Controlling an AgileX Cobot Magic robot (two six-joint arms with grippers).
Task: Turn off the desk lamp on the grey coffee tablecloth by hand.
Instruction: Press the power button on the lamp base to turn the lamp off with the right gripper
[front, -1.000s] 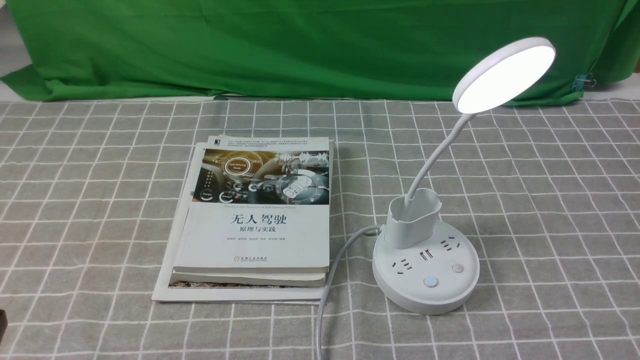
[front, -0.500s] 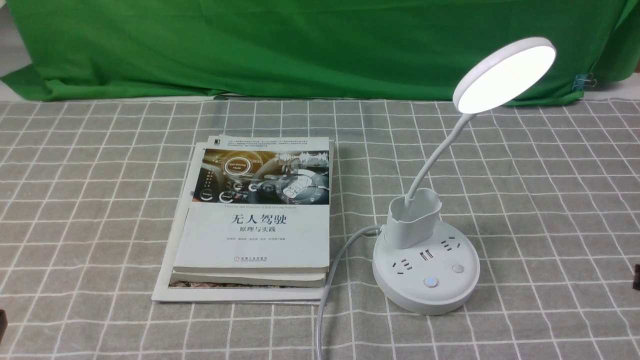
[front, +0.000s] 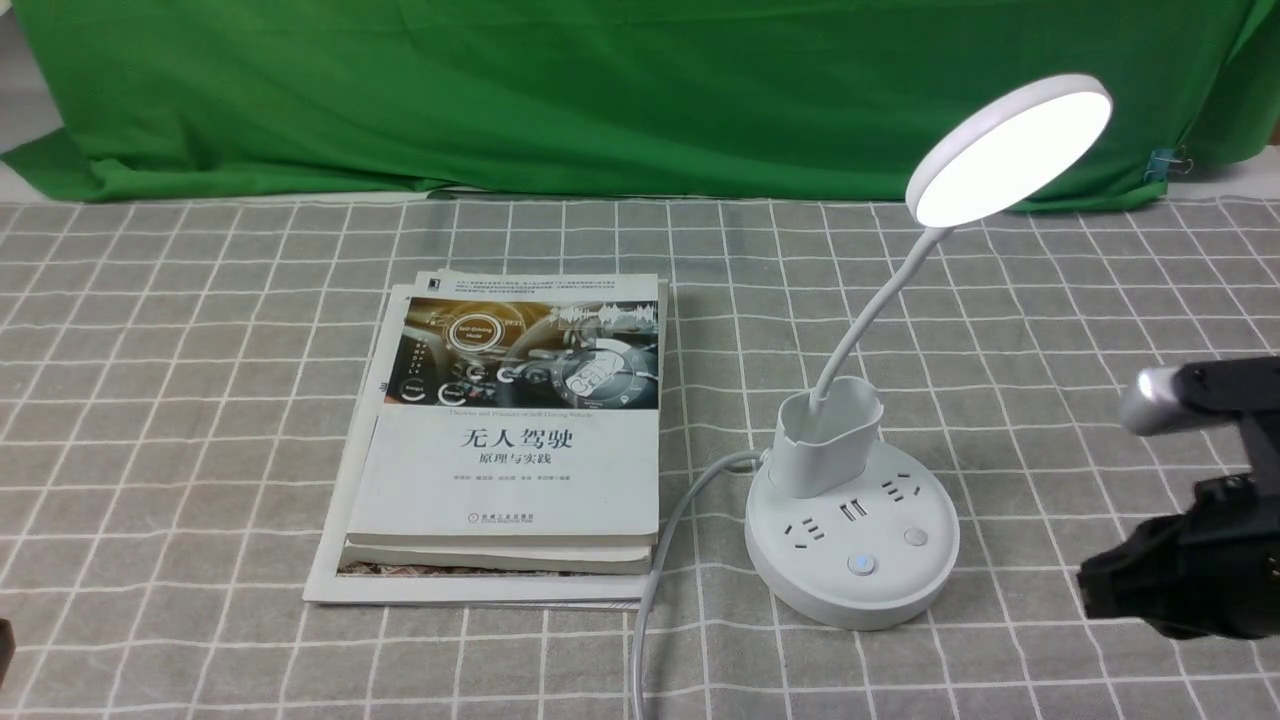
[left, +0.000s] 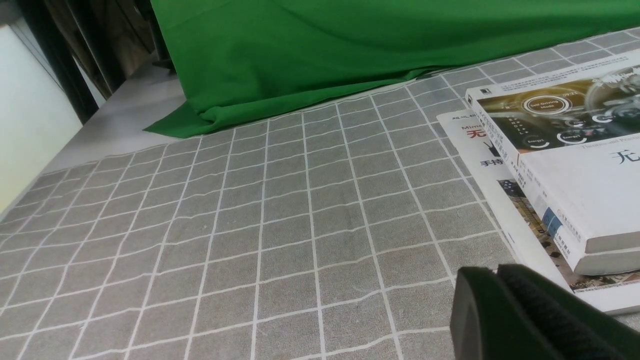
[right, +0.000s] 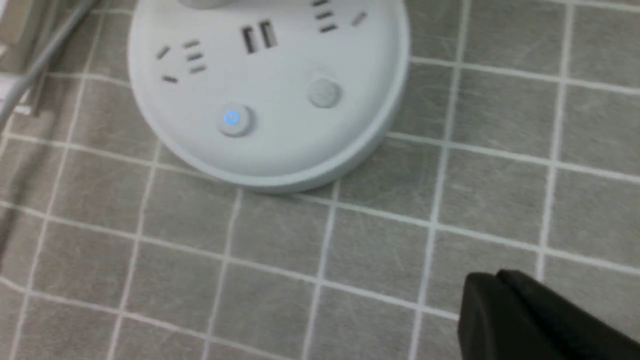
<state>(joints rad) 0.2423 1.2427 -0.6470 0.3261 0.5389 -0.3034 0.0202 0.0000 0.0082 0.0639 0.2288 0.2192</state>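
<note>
One lit desk lamp (front: 852, 540) is seen right of centre in the front view, stood on the grey coffee tablecloth (front: 200, 400). The right gripper (front: 1105, 588) is held at lower right, apart from it; its claw and the left gripper's (left: 495, 272) are pressed together.

Smooth white plastic-looking lamp (front: 850, 530); grey cloth (front: 200, 400).

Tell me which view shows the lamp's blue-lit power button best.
The right wrist view: the blue-lit button appears largest there, its power symbol readable. The front view shows it smaller, as a blue-lit disc on the lamp base; the left wrist view doesn't show it.
</note>
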